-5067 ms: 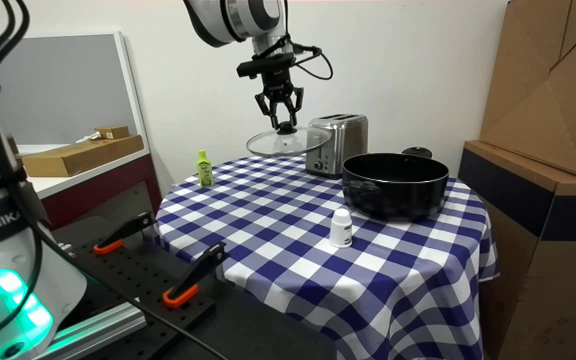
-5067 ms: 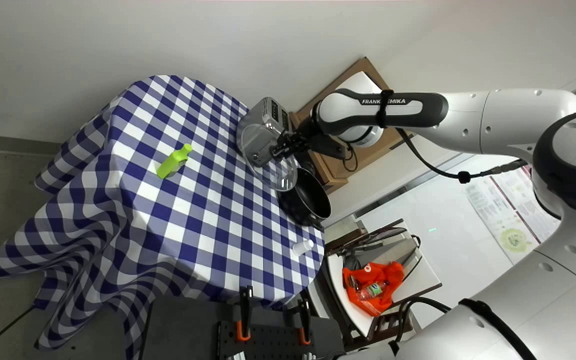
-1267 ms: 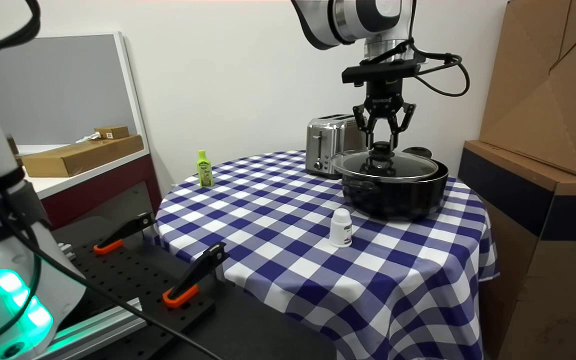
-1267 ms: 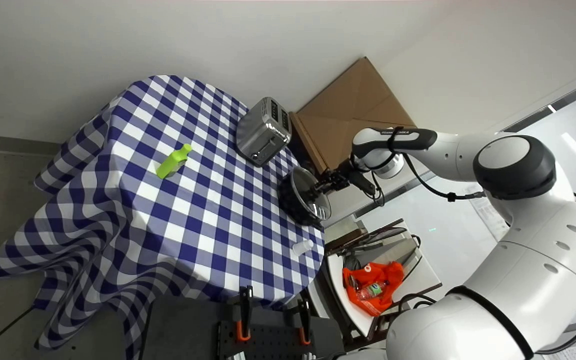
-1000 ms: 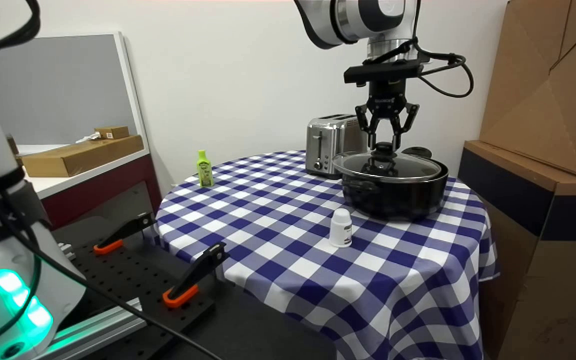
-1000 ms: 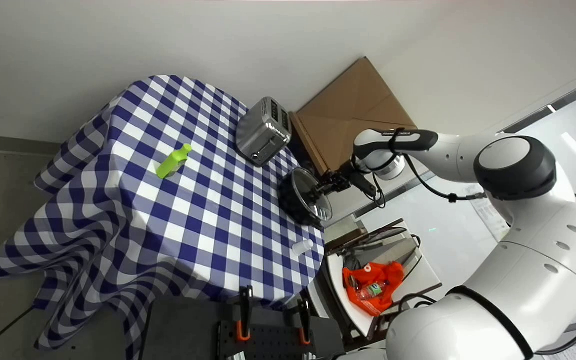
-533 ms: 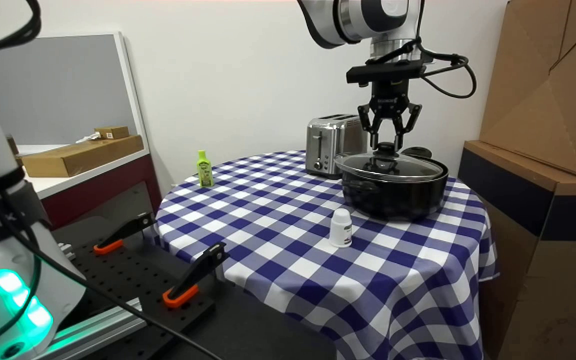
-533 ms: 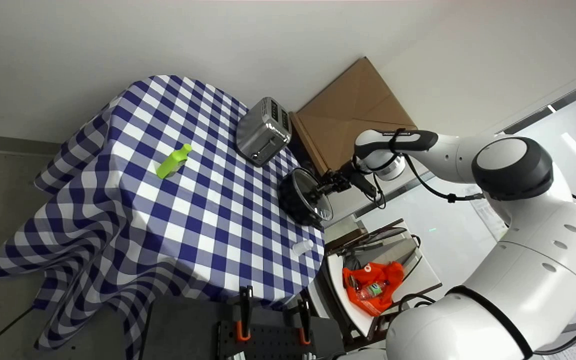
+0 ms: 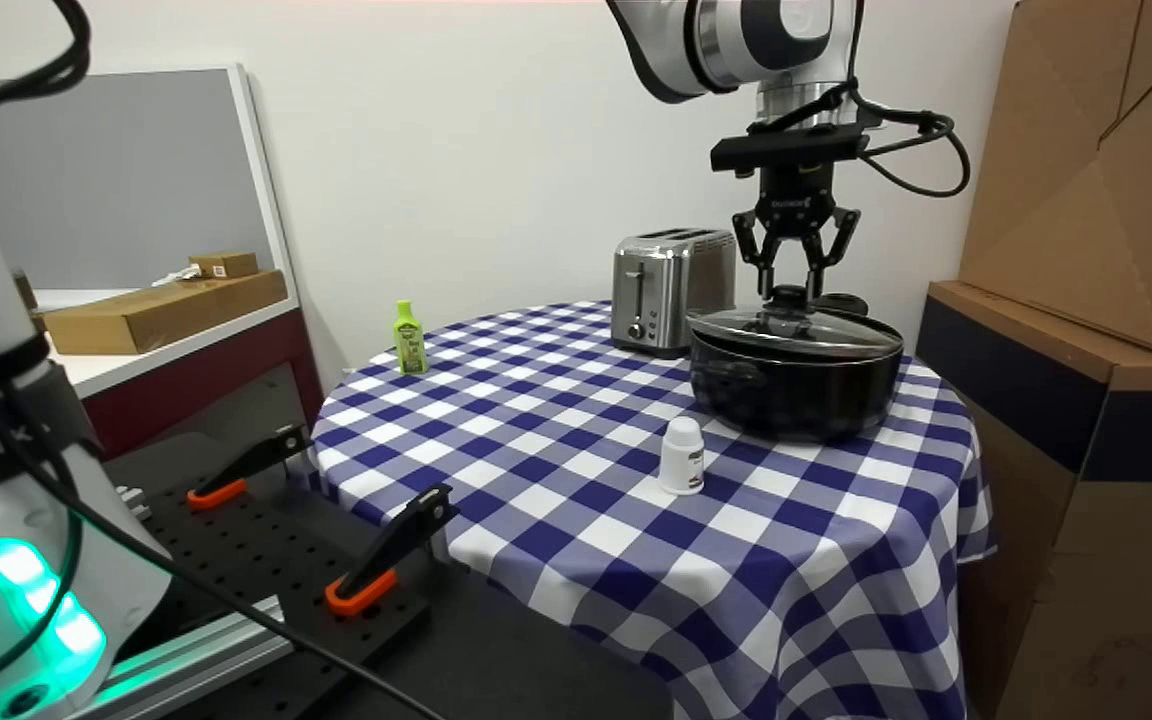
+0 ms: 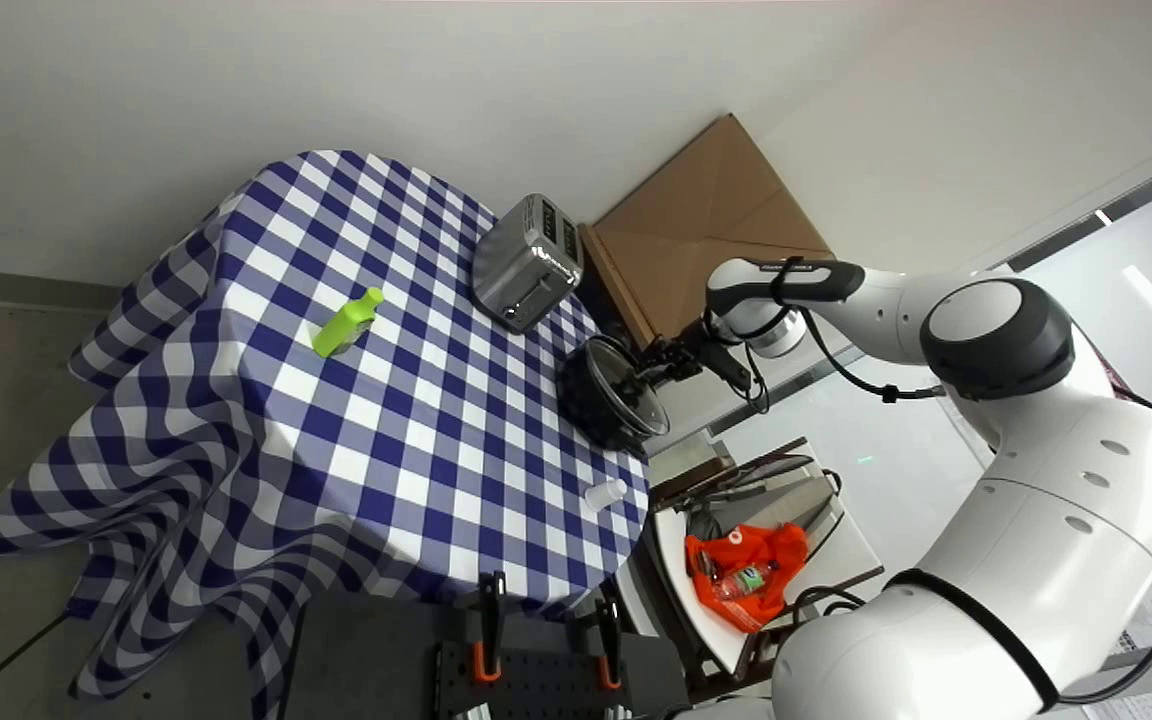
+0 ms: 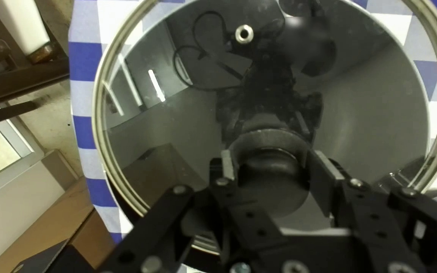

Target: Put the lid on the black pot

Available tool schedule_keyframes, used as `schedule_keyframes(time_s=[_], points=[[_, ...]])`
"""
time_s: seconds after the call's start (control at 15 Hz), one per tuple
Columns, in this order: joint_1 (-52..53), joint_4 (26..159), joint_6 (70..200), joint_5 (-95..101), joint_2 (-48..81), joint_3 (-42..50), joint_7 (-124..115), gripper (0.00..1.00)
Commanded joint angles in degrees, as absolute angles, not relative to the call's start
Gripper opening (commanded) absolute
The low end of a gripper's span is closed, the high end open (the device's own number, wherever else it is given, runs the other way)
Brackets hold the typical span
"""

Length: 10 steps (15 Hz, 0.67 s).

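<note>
Now the lid (image 9: 828, 336), its knob (image 9: 789, 297) pinched by part-closed jaws, is better centred over the pot (image 9: 798, 398) beneath them, but tilted; levelling seems needed.

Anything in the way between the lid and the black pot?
Nothing visible. The gripper holds the lid by its knob over the black pot; no object shows between them in an exterior view or through the glass. The toaster and white bottle stand off to the side. Can't tell whether lid and pot touch.
</note>
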<state>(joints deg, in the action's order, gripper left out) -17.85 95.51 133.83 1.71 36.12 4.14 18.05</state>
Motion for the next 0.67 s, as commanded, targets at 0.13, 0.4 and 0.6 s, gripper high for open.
schedule_keyframes(time_s=[0.13,0.4,0.6], points=[[-17.1,91.9,134.4,2.3,39.2,5.2,17.2,0.24],[-15.5,94.0,139.1,4.3,38.6,6.3,15.5,0.24],[-14.3,96.2,143.4,6.0,38.0,7.1,14.5,0.24]])
